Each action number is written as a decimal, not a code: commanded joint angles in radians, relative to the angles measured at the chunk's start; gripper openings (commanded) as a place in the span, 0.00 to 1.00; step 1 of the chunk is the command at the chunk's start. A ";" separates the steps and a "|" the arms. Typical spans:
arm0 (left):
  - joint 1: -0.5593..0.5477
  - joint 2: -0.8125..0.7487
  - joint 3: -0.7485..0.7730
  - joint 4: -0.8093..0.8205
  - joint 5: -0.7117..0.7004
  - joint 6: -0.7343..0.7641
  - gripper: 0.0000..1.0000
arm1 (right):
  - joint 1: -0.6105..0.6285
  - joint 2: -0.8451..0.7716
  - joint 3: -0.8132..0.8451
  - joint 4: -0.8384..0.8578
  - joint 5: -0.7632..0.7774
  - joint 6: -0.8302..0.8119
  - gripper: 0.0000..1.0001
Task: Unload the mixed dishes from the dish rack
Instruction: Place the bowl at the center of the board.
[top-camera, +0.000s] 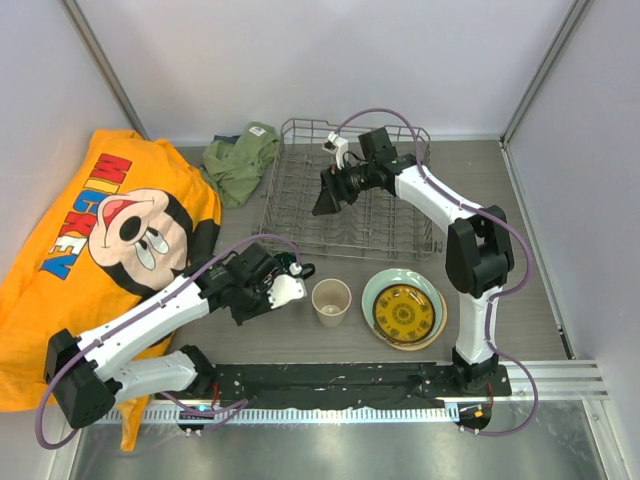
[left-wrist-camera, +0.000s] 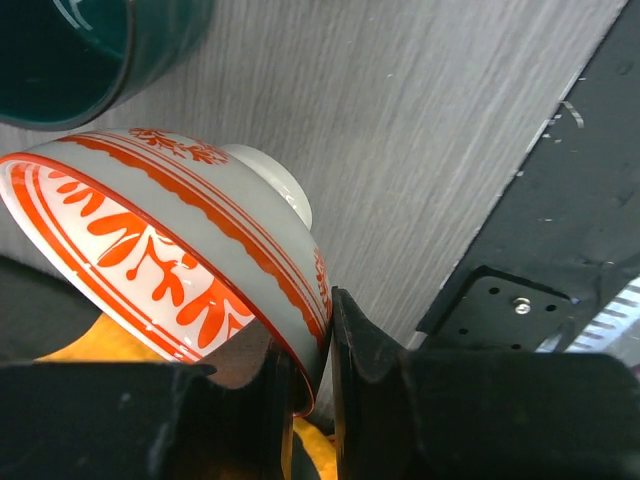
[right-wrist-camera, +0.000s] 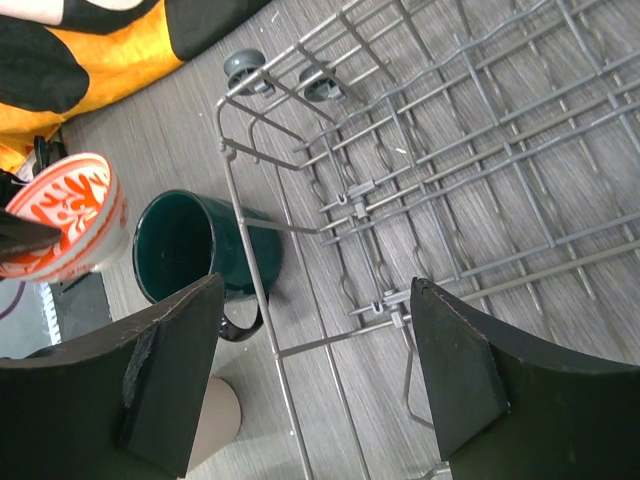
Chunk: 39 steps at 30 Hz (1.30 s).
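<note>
**A:** Which step is being worked?

**B:** The small red-orange patterned bowl (left-wrist-camera: 180, 240) is being set out on the grey wood-grain table (top-camera: 540, 250). It is being held tilted by the left pincer (left-wrist-camera: 315, 350), whose jaws are narrowed onto the rim, one inside the wall and one outside. It is just beside the dark teal mug (right-wrist-camera: 185, 245), in front of the grey wire dish rack (top-camera: 390, 220). Whether its foot is touching the table cannot be told.

**A:** And the right pincer (right-wrist-camera: 318, 290)?

**B:** It is being held wide, gripping nothing, above the rack floor. No dish is being seen among the tines in view.

**A:** The other pieces?

**B:** The beige handleless cup (top-camera: 331, 302) is standing upright on the table. To its right, the small yellow patterned plate (top-camera: 405, 313) is lying on the pale green plate (top-camera: 372, 290).

**A:** What is being judged?

**B:** Unloading is being judged nearly done, with the bowl probably the last piece. The next move calls for the bowl being levelled and lowered foot-down onto bare table. Only then are the jaws to be opened and drawn back, clear of the mug.
</note>
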<state>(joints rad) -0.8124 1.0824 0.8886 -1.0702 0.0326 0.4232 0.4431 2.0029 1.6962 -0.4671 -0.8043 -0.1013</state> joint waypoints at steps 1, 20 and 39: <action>-0.027 -0.024 0.000 0.061 -0.092 0.022 0.00 | -0.001 -0.062 -0.010 0.010 0.005 -0.029 0.80; -0.188 -0.098 -0.114 0.151 -0.077 0.181 0.00 | -0.001 -0.021 -0.018 0.007 0.031 -0.032 0.80; -0.295 -0.061 -0.247 0.303 -0.158 0.183 0.00 | -0.001 0.013 -0.010 -0.001 0.034 -0.043 0.81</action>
<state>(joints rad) -1.0832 1.0241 0.6559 -0.8604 -0.0803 0.5854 0.4431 2.0148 1.6726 -0.4797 -0.7681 -0.1295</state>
